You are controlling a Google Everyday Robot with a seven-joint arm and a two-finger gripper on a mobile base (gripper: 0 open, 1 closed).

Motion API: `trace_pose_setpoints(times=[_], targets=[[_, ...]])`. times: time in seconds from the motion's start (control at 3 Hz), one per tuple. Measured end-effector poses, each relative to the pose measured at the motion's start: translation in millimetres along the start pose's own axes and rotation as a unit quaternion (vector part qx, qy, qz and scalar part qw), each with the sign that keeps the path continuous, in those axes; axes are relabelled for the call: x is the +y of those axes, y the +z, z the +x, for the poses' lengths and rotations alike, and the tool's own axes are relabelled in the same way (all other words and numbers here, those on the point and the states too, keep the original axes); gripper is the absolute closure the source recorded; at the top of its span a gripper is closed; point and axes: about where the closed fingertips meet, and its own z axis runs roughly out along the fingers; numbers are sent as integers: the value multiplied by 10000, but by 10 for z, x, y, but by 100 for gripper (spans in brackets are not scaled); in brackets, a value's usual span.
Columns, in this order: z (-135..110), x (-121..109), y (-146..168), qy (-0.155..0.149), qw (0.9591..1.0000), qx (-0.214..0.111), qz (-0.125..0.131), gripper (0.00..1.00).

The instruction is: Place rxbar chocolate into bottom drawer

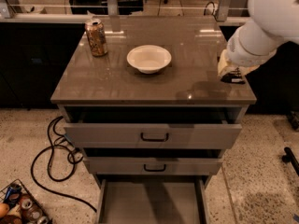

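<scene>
Tool: low at the right edge of the counter, directly over the rxbar chocolate, which shows as a black sliver beneath it; it grips the bar. Bottom drawer: pulled open, well apart from the bar. Also on the counter: white bowl at centre, drink can at rear left.

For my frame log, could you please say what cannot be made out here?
- Camera view: the gripper, at the right edge of the grey tabletop, is mostly hidden by the white wrist.
- The small black rxbar chocolate wrapper beneath it shows only as a dark sliver.
- The wide grey bottom drawer is cut off in front by the lower edge.
</scene>
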Motion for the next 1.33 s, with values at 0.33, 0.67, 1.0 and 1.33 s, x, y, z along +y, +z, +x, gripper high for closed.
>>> trace_pose_setpoints(times=[0.33, 0.67, 1.0, 1.33], targets=[[173, -45, -421, -181, 9995, -235, -62, 100], [411, -80, -652, -487, 9986, -217, -66, 100], [752, -147, -803, -937, 9955, -137, -16, 100], [1231, -265, -885, -1541, 9880, -31, -99, 100]])
